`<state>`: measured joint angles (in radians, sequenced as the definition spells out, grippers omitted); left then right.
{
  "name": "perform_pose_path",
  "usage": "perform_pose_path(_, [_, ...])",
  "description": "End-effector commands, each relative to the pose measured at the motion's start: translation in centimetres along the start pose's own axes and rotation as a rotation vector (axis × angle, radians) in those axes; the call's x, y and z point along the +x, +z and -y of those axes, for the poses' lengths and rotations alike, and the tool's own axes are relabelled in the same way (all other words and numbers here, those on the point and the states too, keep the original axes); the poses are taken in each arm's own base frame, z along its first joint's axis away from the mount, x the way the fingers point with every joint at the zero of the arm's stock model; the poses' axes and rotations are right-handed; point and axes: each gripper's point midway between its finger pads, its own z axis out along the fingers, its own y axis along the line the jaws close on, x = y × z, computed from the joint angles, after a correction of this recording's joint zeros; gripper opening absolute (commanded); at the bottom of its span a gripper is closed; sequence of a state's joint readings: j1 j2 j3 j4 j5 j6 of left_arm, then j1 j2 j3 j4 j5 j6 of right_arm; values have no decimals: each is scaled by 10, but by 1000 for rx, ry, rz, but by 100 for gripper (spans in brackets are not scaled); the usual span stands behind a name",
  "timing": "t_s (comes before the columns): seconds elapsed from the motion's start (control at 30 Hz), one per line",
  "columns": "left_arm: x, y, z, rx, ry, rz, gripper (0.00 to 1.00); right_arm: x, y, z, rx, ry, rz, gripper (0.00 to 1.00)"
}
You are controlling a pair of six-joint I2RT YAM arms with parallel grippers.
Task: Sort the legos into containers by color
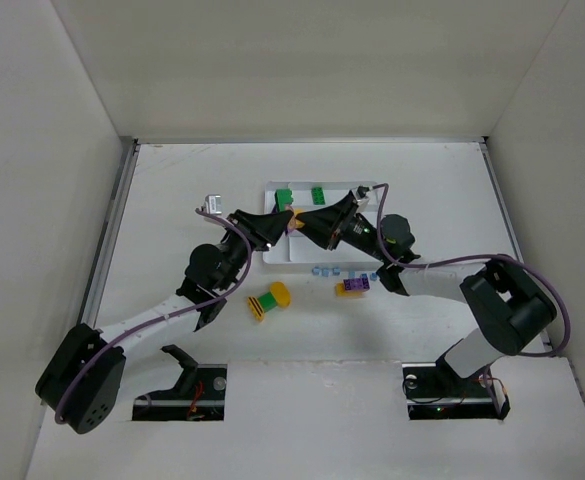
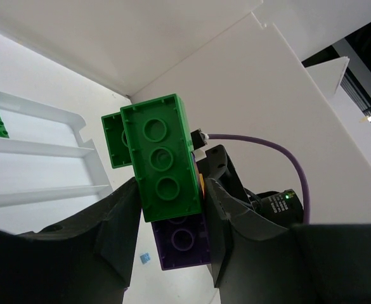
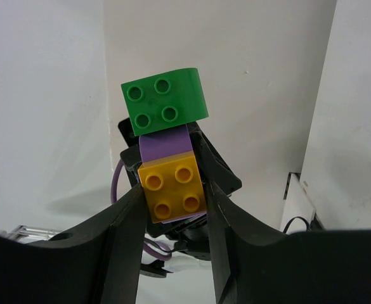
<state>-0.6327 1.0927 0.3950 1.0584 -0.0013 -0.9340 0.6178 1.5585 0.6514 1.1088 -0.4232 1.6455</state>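
White tabletop [image 1: 172, 190], white walls on three sides. Left gripper [image 2: 172, 193] pinches a green brick [image 2: 163, 161], fingers [image 2: 118, 221] pressed to both its sides. A purple brick [image 2: 182, 244] is joined under it in one stack. Right gripper [image 3: 172, 190] is clamped on the yellow brick [image 3: 171, 190] at the other end of that stack, with the purple brick sandwiched between yellow and green. The grippers meet nose to nose and hold the stack lifted over the left part of the white tray [image 1: 277, 253]. In the tray's far sections lies a green lego [image 1: 284, 196]. On the table, near side of the tray: tiny light-blue legos [image 1: 327, 270], a purple-and-yellow stack [image 1: 352, 286] and a green-and-yellow stack [image 1: 269, 300], none touched by either gripper.
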Motion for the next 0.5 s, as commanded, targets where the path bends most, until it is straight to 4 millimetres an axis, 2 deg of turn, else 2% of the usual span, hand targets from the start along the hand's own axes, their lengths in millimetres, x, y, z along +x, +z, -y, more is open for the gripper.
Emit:
perform_pose_path(0.0, [-17,1,32,119,9,42,25,7,2,-21,-77,-22,-21,25])
perform_pose_path(0.33, [-30,-14,20,95,20,56,22,-2,-8,-17,-68,-46,4,25])
perform_pose_path(0.47, [-34,-18,15,67,38,54,22,-5,-8,-9,-51,-61,1,26])
